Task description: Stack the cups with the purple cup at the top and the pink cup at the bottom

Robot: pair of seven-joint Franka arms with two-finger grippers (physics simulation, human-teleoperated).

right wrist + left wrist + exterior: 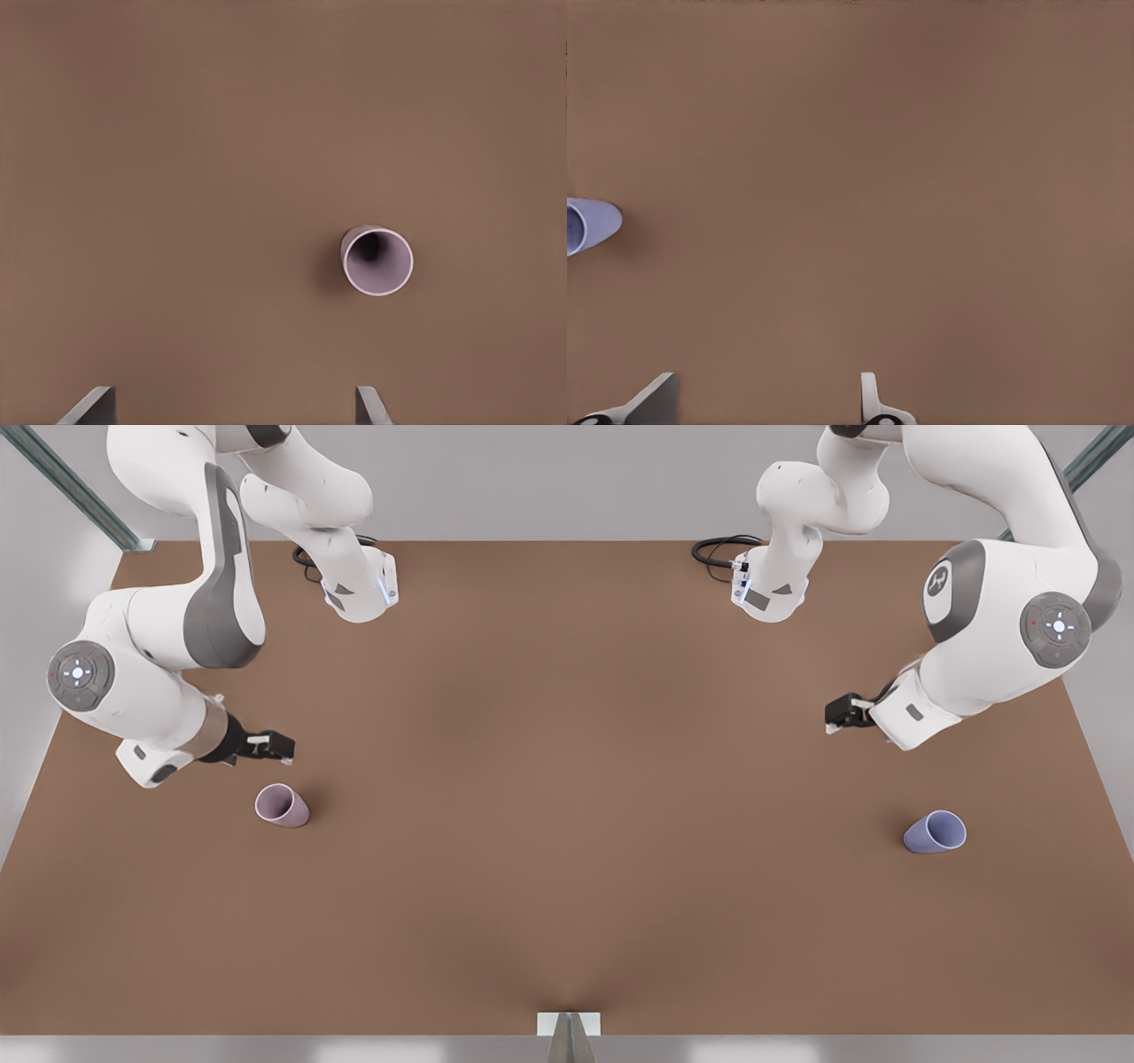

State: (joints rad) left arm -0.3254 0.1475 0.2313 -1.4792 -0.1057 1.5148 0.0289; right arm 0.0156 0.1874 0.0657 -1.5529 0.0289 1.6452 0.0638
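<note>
The pink cup is standing near the table's front-view-left edge beneath the wide-open right gripper; the purple cup near the opposite edge, by the open left gripper. Both look light, rigid, best pinched across the rim.

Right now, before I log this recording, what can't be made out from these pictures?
- Purple cup: cut off by the left wrist view's edge, so most of its mouth is lost.
- Pink cup: its inner bottom is lost in shadow in the right wrist view.
- Left gripper, at the front view's right, and right gripper, near the pink cup: both open, but the fingers are cropped to their tips by each wrist view's edge.
</note>
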